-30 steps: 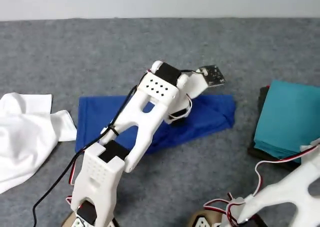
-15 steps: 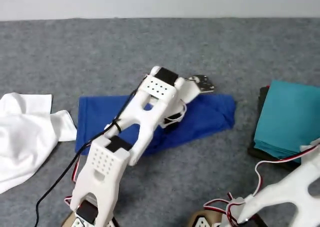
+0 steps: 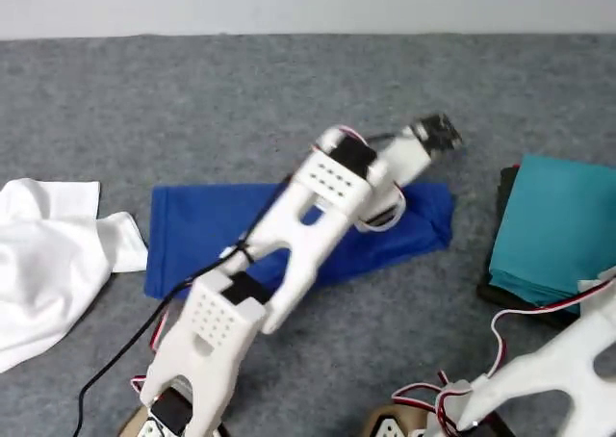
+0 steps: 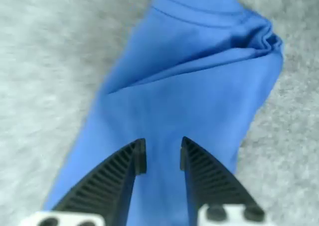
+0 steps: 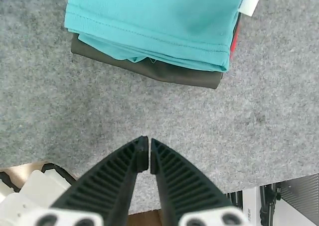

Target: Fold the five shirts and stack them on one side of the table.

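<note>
Blue shirt point(image 3: 192, 227) partly hidden under left arm point(image 3: 327, 182); white shirt point(image 3: 48, 264) cropped.

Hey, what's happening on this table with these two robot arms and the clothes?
The arms are folding shirts. The left gripper hovers with its fingers open over a blue shirt, which lies partly folded in the middle of the table. The right gripper sits shut near a stack on the right side: a teal shirt folded on a dark shirt. A crumpled white shirt waits on the left.
</note>
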`<state>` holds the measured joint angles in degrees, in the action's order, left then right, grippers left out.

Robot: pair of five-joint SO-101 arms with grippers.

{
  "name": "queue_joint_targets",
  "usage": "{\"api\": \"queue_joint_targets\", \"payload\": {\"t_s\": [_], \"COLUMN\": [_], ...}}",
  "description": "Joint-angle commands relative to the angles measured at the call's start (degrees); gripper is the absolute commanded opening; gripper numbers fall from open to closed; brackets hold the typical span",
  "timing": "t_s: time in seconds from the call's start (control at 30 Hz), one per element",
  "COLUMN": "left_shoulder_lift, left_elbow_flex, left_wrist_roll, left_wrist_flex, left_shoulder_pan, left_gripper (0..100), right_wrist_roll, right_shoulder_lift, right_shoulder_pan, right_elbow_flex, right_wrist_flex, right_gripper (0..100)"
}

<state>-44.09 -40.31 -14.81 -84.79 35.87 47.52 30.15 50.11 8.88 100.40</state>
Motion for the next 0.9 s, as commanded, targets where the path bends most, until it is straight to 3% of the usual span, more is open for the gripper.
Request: {"api": "queue_joint_targets", "payload": {"t_s": [0.0, 0.23, 0.43, 0.87], "left_shoulder_lift": [-1.67, -4.04, -0.18, 11.96], "left_elbow_flex": [-1.45, -1.54, -1.54, -0.66], "left_wrist_roll": [0.62, 0.53, 0.53, -0.79], "left_wrist_flex": [1.41, 1.14, 0.62, -15.74], "left_shoulder_pan": [4.04, 9.32, 6.15, 3.25], "left_gripper": [12, 12, 12, 12], "right_wrist_roll": [0.0, 0.09, 0.09, 0.09], "right_shoulder_lift": [2.33, 2.33, 2.33, 2.33], "right_shoulder_pan": [0.13, 0.13, 0.13, 0.13], "right_elbow_flex": [-2.64, -2.64, -2.64, -2.64], "right_wrist_flex": [2.15, 2.15, 2.15, 2.15], "right_gripper": [0.9, 0.9, 0.9, 0.9]}}
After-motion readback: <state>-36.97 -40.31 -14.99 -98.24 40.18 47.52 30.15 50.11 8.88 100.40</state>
